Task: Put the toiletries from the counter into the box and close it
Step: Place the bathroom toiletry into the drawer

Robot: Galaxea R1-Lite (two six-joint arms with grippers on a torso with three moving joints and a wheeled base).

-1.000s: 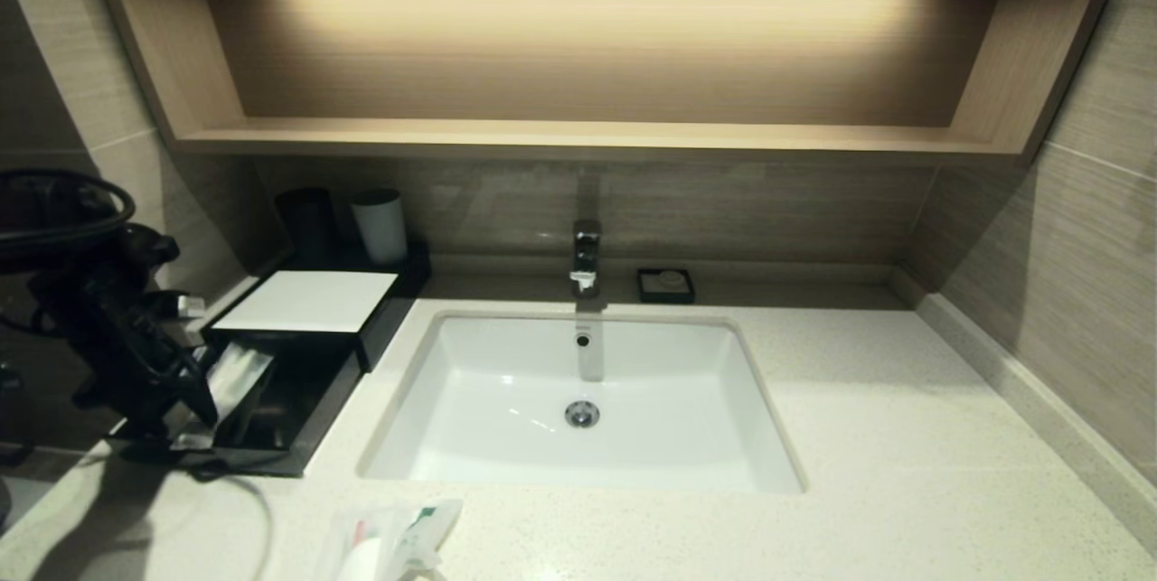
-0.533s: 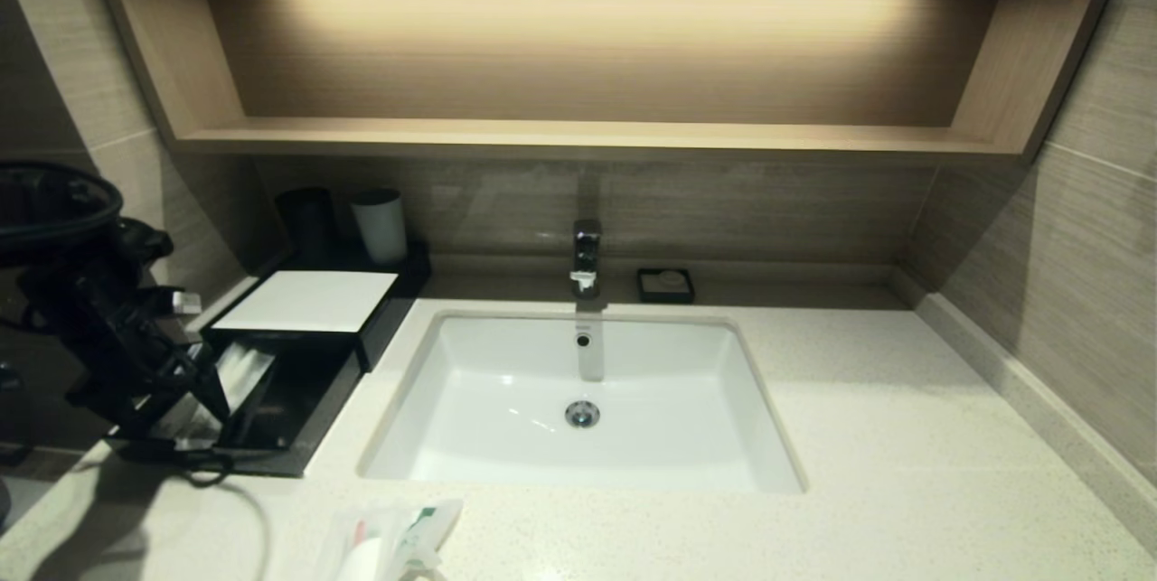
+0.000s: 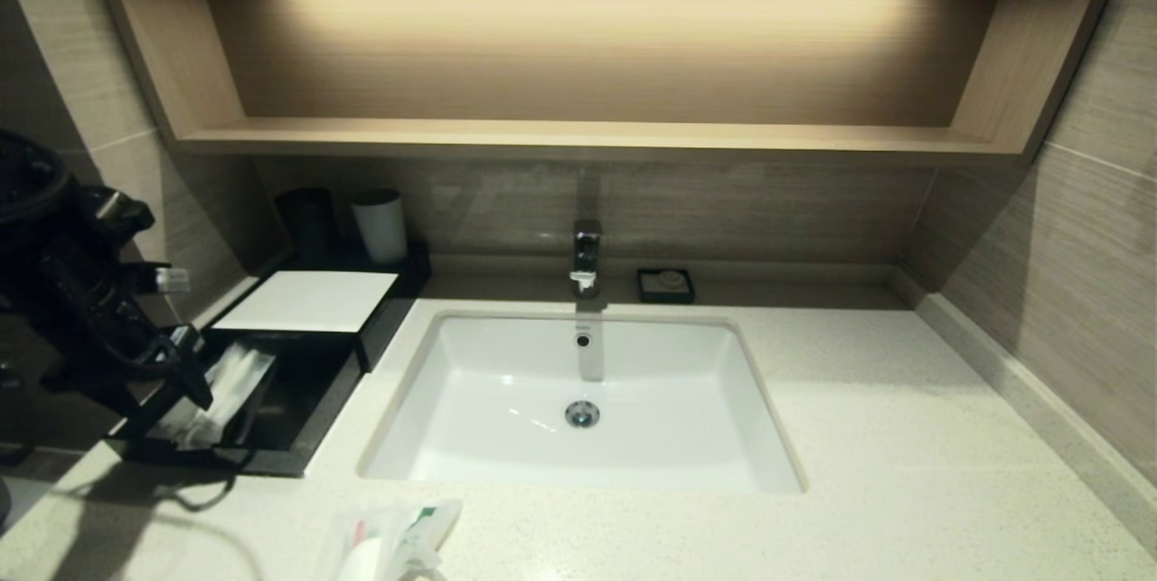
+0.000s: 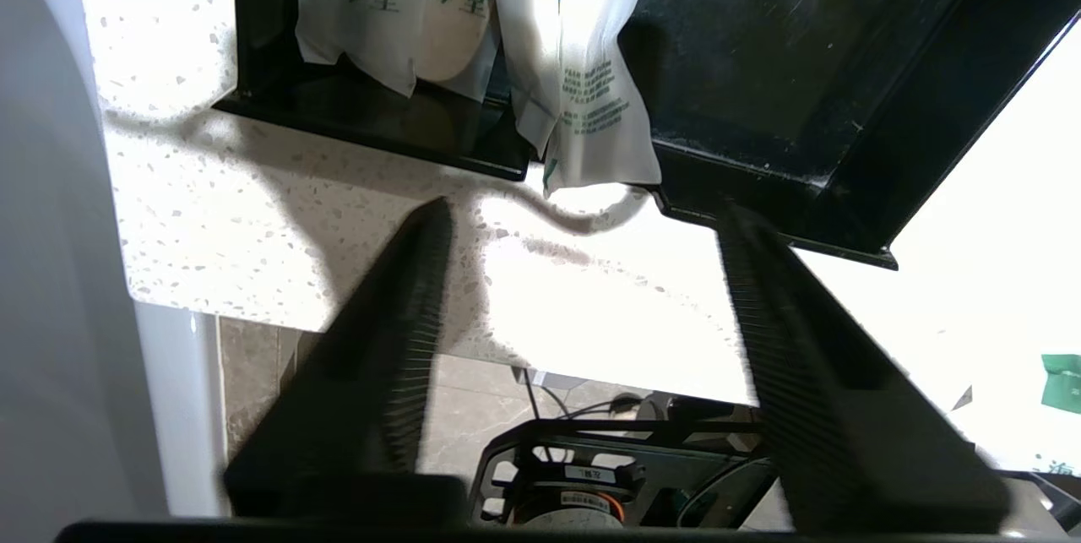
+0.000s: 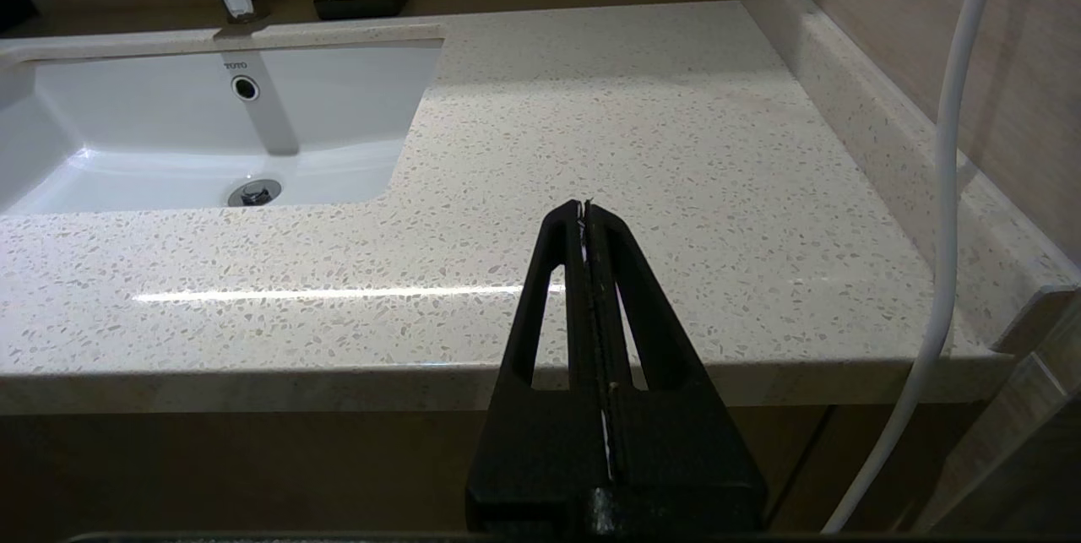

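Left pincer (image 4: 583, 214) spread apart, empty, above white plastic-wrapped packets (image 4: 583, 78) in low black box's open drawer (image 3: 298, 400); right pincer (image 5: 585, 214) pressed together over speckled cream stone bench (image 5: 642, 129).

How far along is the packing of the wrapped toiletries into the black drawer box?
Done: several white plastic-wrapped packets lie in the black box's open drawer, one overhanging its front edge. In hand: nothing; the left gripper is open above the drawer front. Left: the packets on the speckled cream counter, then closing the drawer.

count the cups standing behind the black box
2: a black cup and a white cup, side by side on the tray behind the box, near the back wall. Nothing suggests a hidden third.
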